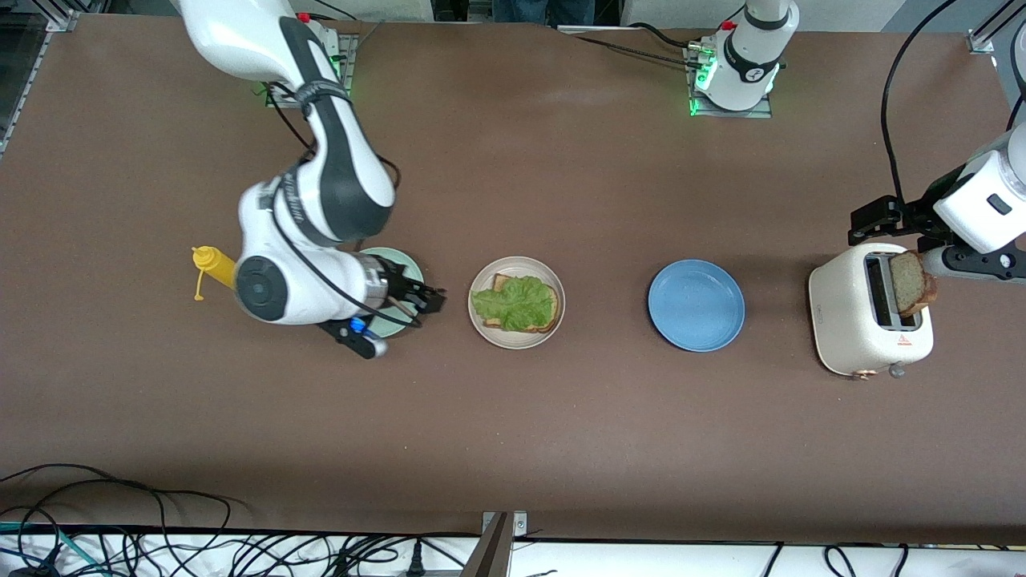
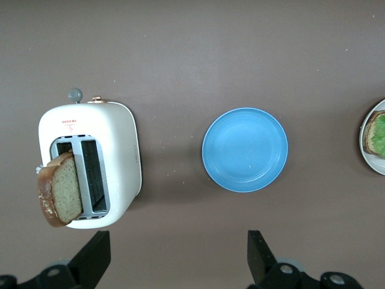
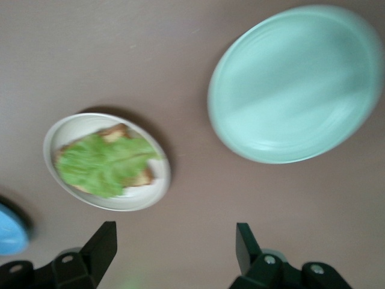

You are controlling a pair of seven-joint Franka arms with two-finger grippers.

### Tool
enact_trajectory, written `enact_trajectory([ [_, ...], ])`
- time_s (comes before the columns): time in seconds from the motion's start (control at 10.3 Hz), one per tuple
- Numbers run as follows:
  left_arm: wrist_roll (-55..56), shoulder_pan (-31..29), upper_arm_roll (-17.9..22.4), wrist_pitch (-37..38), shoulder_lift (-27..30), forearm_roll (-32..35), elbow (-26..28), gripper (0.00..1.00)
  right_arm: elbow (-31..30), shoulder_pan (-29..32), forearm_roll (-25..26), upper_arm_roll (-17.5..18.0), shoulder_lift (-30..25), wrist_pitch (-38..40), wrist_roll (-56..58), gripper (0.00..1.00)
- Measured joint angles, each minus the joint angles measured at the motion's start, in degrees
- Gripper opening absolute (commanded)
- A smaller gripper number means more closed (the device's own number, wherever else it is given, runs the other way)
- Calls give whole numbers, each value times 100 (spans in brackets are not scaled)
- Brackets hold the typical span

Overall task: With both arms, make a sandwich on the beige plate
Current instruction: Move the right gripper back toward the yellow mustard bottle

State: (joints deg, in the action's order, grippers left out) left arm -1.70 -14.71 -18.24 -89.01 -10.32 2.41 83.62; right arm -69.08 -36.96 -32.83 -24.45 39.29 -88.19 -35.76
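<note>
Surface: a plain brown table (image 1: 561, 160), cables along its edge nearest the front camera, both arm bases along the opposite edge.
Sandwich so far: one bread slice under a ruffled lettuce leaf (image 1: 515, 301) on the beige plate (image 1: 481, 320), mid-table; no top slice yet.
Top slice: a second bread slice (image 1: 912, 282) stands tilted out of one slot of the white toaster (image 1: 842, 320), at the left arm's end of the table.
Handling: likely light, dry and crumbly; best pinched gently across its flat faces near the upper crust. The leaf looks soft and loose, easily shoved askew.
Left gripper (image 2: 177, 256): over the table beside the toaster, fingers wide apart, holding nothing.
Right gripper (image 3: 175, 247): over the mint green plate (image 1: 405, 264), fingers spread, empty.
Neighbours: blue plate (image 1: 696, 306) between beige plate and toaster; yellow squeeze bottle (image 1: 212, 264) toward the right arm's end.
Views: left wrist view shows both toaster slots from above; front view alone shows the bottle.
</note>
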Motion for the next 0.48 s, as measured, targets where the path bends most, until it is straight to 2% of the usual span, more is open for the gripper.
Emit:
enact_trajectory([
  [0.29,0,0,-1,0,0,0,0,100,-185,27,879,-644,-339,520,1866,100],
  [0.48,0,0,-2,0,0,0,0,100,-451,31,1002,-1252,-486,567,3370,100],
])
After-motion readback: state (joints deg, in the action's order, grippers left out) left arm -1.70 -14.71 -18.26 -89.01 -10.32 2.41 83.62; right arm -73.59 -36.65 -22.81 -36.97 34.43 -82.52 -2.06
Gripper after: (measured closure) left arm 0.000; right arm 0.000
